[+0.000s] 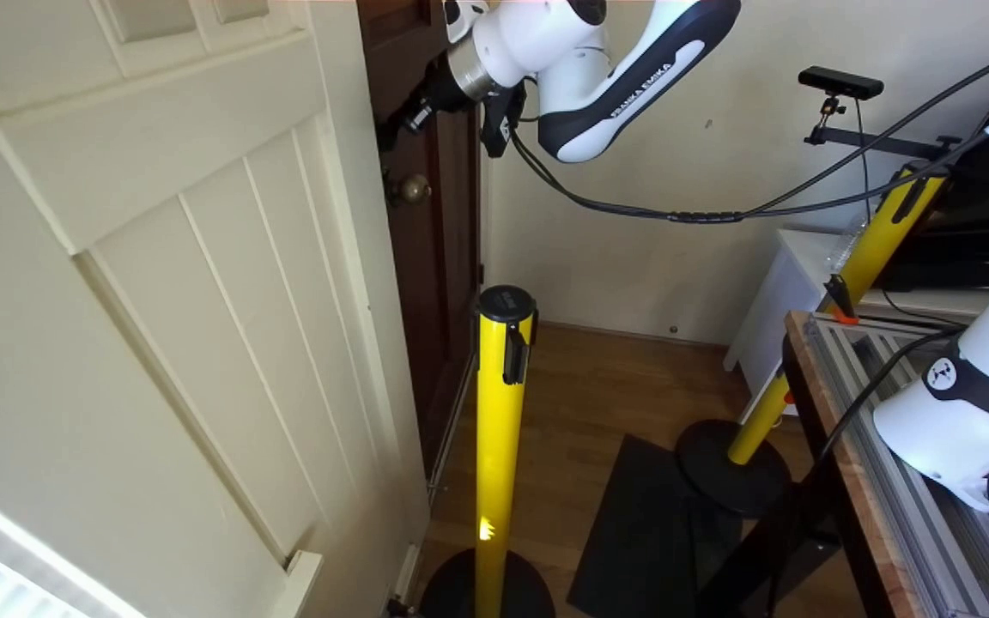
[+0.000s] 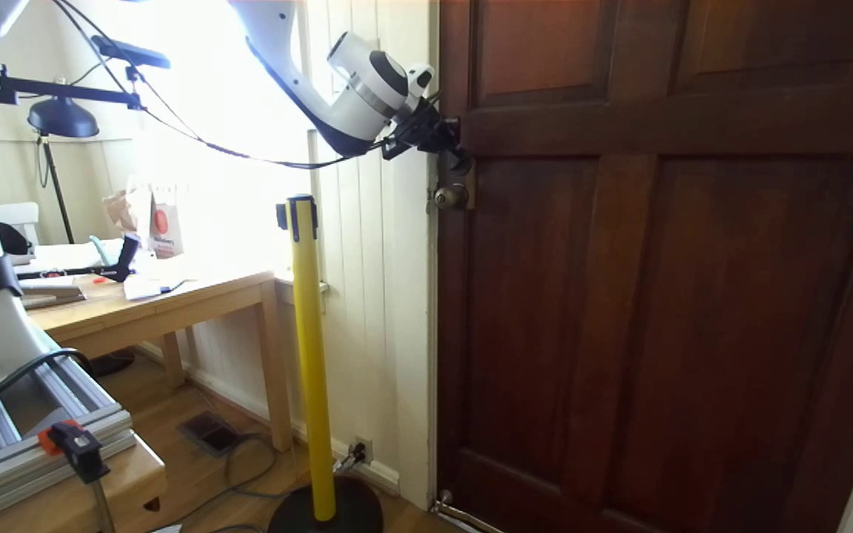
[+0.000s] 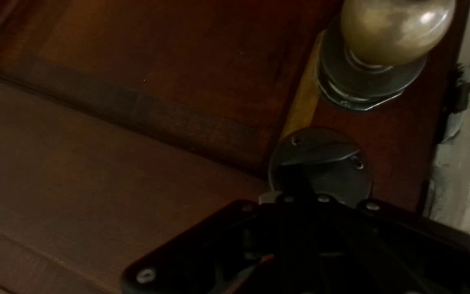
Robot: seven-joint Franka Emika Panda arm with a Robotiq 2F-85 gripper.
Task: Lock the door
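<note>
Black jointed hand (image 3: pixel 298 181), closed narrow, at round dark-metal lock plate (image 3: pixel 343 179), contact unclear; off-centre push could slip off slim grey thumb-turn (image 3: pixel 324 154), leaving it unturned.

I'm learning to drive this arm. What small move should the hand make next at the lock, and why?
Probably a slight twist, to test whether the thumb turn follows. In the wrist view, the hand overlaps one end of it, in front of the round plate, but shadow hides whether it grips, so a bigger twist might slip.
</note>
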